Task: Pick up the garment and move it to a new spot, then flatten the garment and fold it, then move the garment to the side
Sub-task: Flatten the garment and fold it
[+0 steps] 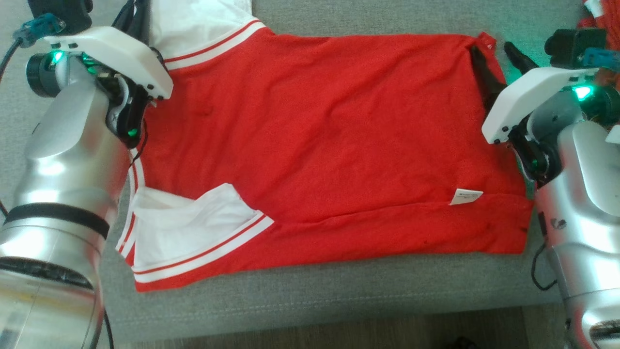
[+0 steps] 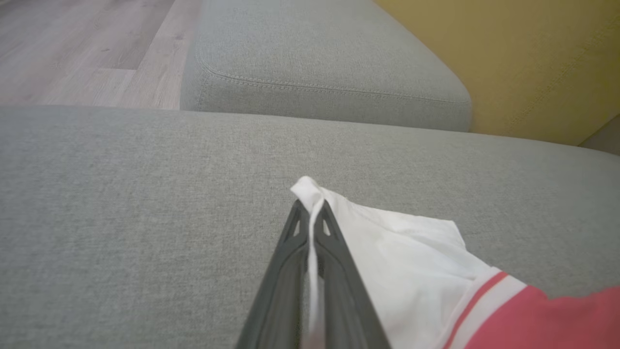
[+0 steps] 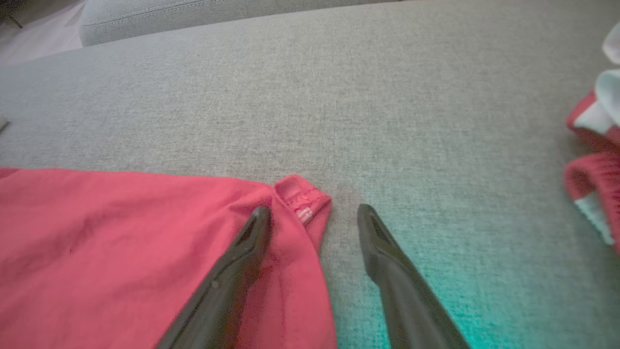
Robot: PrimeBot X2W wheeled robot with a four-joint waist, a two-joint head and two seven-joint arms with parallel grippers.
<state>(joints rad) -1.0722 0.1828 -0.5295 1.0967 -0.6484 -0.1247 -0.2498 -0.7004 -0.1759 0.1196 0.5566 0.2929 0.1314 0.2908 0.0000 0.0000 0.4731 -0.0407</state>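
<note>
Across the grey sofa cushion [image 1: 339, 291], bordered by wooden floor [image 2: 72, 48] and a yellow wall [image 2: 542, 58] in the left wrist view: one red garment [image 1: 329, 145], spread nearly flat and lying sideways, hem towards the robot's right, white sleeves with red-and-white striped trim towards its left. Near sleeve [image 1: 184, 228] folded over onto the red body; far sleeve [image 1: 193, 24] running off the top edge of the head view. Second garment [image 3: 593, 160], red and white, bunched, well apart at the far right of the cushion. Left gripper [image 2: 310, 208]: fingers pressed together, pinching a white sleeve edge that stands up between the tips. Right gripper [image 3: 314, 213]: fingers spread, one over red cloth, the other over bare cushion, the far hem corner between them, nothing clamped. Small white label [image 1: 466, 196] on the red cloth, near the hem
</note>
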